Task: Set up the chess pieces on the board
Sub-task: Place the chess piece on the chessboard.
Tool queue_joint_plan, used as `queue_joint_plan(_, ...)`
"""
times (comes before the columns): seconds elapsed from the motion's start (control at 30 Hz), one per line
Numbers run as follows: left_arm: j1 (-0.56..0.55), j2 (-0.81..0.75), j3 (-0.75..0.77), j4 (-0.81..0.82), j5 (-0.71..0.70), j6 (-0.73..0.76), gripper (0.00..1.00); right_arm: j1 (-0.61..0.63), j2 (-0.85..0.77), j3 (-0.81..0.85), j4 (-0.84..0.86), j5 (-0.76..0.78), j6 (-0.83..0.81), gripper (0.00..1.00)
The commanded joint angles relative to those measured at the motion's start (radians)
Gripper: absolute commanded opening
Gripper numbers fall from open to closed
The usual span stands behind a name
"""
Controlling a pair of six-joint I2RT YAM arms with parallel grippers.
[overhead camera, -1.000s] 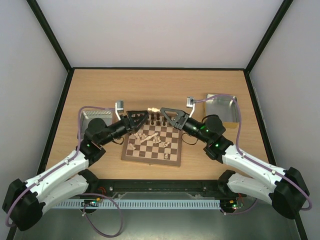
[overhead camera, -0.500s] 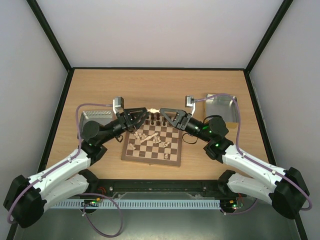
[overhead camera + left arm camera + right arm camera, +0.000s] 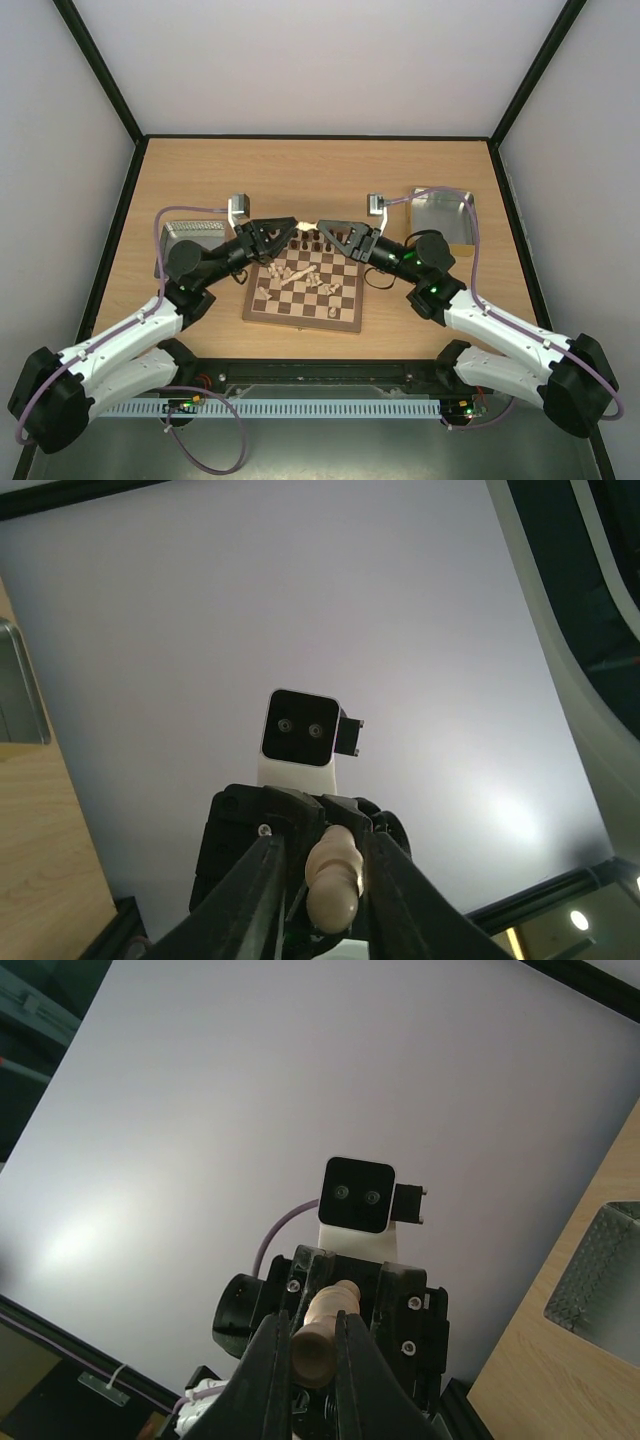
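1. No lettering, label, brand mark, number or sign can be read in the overhead view or in either wrist view.
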Motion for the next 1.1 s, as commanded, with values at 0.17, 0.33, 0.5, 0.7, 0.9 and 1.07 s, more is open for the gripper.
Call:
queue_joint_plan(0.17,0.006,-0.031,0.032,-0.112,-0.036,0.12,0.05,-0.005,-0.005,0.035,-0.079,0.01,-0.055,0.02)
queue_joint_plan(0.33,0.006,-0.099,0.096,-0.493,-0.163,0.357,0.04,-0.005,-0.053,0.043,-0.39,0.165,-0.227,0.02)
queue_joint_plan(0.5,0.004,-0.136,0.169,-0.924,-0.427,0.612,0.04,-0.004,-0.063,0.09,-0.823,0.45,-0.418,0.02)
queue_joint_plan(0.7,0.004,-0.087,0.242,-1.15,-0.613,0.736,0.05,0.039,0.05,0.167,-1.192,0.597,-0.452,0.02)
queue_joint_plan(0.9,0.003,-0.049,0.237,-1.141,-0.597,0.756,0.06,0.139,0.177,0.16,-1.33,0.647,-0.428,0.02)
queue_joint_plan(1.07,0.004,-0.035,0.224,-1.124,-0.576,0.766,0.07,0.203,0.233,0.154,-1.328,0.634,-0.428,0.02)
